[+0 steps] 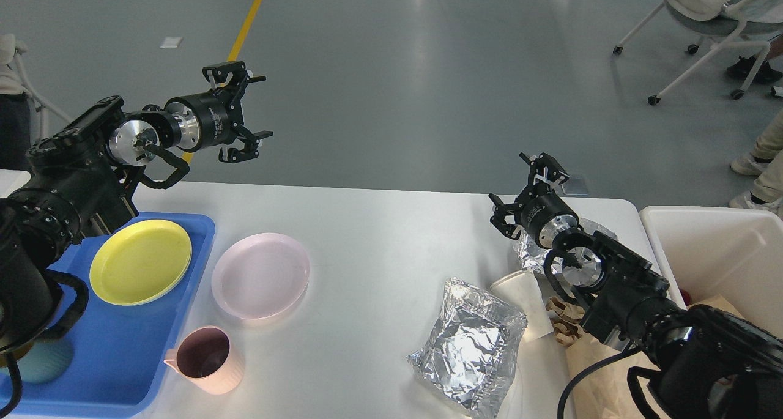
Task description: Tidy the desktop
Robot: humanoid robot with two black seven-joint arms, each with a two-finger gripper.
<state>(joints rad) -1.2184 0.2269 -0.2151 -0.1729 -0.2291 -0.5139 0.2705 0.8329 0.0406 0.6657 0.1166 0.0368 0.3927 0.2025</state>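
The white desktop [373, 235] carries a pink plate [261, 275], a pink cup [205, 359], a crumpled foil sheet [471, 350], a white paper cup on its side [525, 303] and brown paper [596, 370]. A second foil ball [532, 254] lies under my right arm. My left gripper [241, 113] hangs open and empty beyond the table's far left edge, above the floor. My right gripper [520, 186] stands open and empty over the table's right rear, above the foil ball.
A blue tray [131, 345] at the left holds a yellow plate [141, 261] and a teal cup [43, 361]. A white bin [716, 254] stands at the right. Chairs and people's legs are on the floor at the far right.
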